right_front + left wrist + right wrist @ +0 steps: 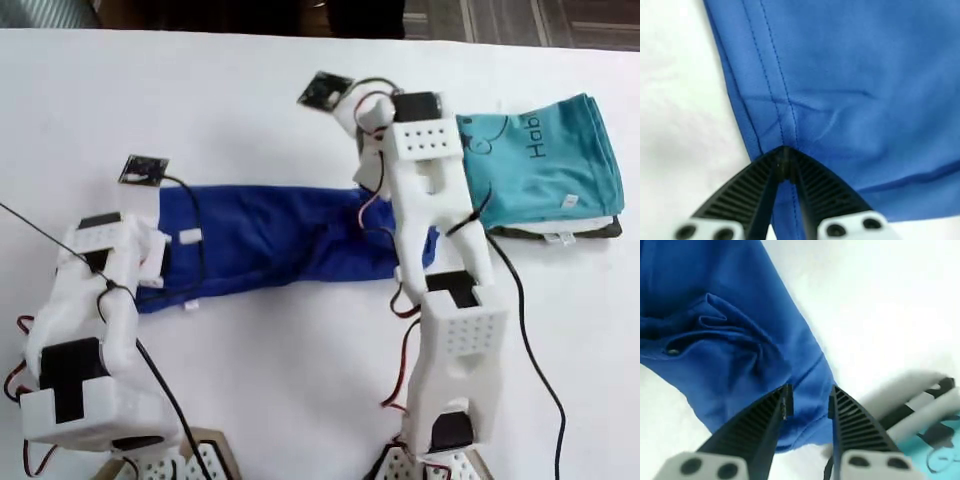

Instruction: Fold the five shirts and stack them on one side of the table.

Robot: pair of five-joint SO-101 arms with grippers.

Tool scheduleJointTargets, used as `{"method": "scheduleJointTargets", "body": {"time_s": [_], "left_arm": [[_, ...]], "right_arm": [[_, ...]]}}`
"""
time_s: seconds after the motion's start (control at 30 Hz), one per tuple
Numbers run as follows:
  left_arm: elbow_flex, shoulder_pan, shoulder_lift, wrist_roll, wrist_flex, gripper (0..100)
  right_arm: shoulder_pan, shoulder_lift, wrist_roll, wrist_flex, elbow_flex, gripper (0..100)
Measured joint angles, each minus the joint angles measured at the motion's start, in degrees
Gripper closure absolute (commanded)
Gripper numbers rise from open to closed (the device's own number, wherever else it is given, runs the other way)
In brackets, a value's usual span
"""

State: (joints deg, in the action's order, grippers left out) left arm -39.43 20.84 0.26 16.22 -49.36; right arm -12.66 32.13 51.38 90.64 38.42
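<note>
Blue shirt (270, 240) lies as long strip on worktop (250, 100), one end just beside teal stack (535, 160). Soft, limp, light, so best gripped at hems. My left end effector (785, 167) pinched on seam at end away from stack; right end effector (809, 402) apart over end nearest stack.

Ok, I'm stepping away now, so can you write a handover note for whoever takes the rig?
Left gripper is shut on one end of the blue shirt. Right gripper is open over its other end, holding nothing.
The blue shirt lies mid-table as a long strip. The teal shirt sits folded atop a dark shirt on the right arm's side.
Done: at least two stacked.
Left: finish folding blue, stack it, then the rest.
</note>
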Motion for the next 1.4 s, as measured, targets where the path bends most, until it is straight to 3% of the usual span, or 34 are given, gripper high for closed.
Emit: {"method": "scheduleJointTargets", "body": {"time_s": [0.13, 0.43, 0.93, 1.23, 1.4], "left_arm": [[0.0, 0.0, 0.0, 0.0, 0.0, 97], [0.0, 0.0, 0.0, 0.0, 0.0, 97], [0.0, 0.0, 0.0, 0.0, 0.0, 97], [0.0, 0.0, 0.0, 0.0, 0.0, 97], [0.0, 0.0, 0.0, 0.0, 0.0, 97]], "right_arm": [[-0.3, 0.0, 0.0, 6.9, 6.3, 99.2], [-3.4, 0.0, -7.4, 9.3, -1.8, 97.8], [-15.6, 4.6, -16.6, -5.4, -12.9, 97.8], [-15.0, 6.2, -19.4, -5.7, -12.1, 97.8], [-8.5, -1.5, -19.4, -1.1, -11.3, 97.8]]}}
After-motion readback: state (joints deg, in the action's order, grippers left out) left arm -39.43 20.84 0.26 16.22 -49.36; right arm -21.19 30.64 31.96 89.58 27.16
